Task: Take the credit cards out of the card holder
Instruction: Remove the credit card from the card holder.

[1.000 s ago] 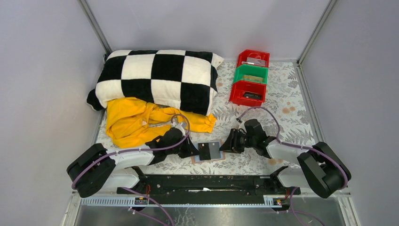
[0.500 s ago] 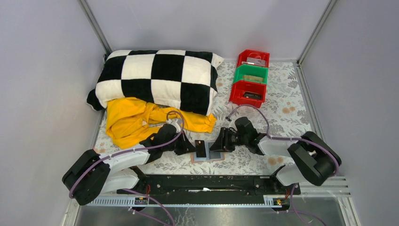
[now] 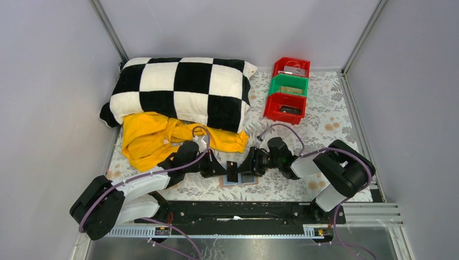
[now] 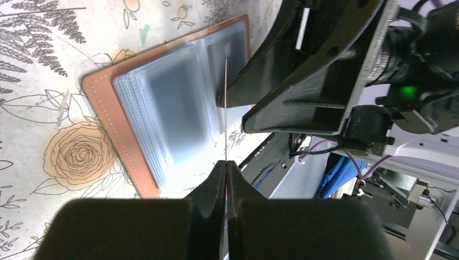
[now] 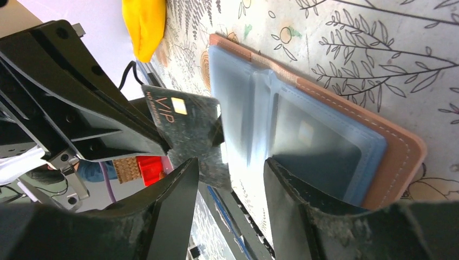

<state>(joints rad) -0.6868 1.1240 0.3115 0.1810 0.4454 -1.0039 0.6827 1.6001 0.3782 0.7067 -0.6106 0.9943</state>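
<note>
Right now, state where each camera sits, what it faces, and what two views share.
Top external: above and behind, looking down at the table; left arm and right arm show.
Left wrist: looks along the left gripper, shut on a credit card.
Right wrist: looks past the open right gripper.
Shared: both wrists see that card and the card holder.

Grey walls [image 3: 54,81] w/ metal corner posts [image 3: 108,30]; floral-print worktop [image 3: 330,124]. Checkered pillow [image 3: 184,89] upper left, yellow garment [image 3: 151,142] below; red/green bins [image 3: 288,89] upper right.

Left hand [image 4: 225,169] pinched shut on credit card [image 5: 187,124]; right hand [image 5: 231,173] fingers spread; both arms low, hands facing.
</note>
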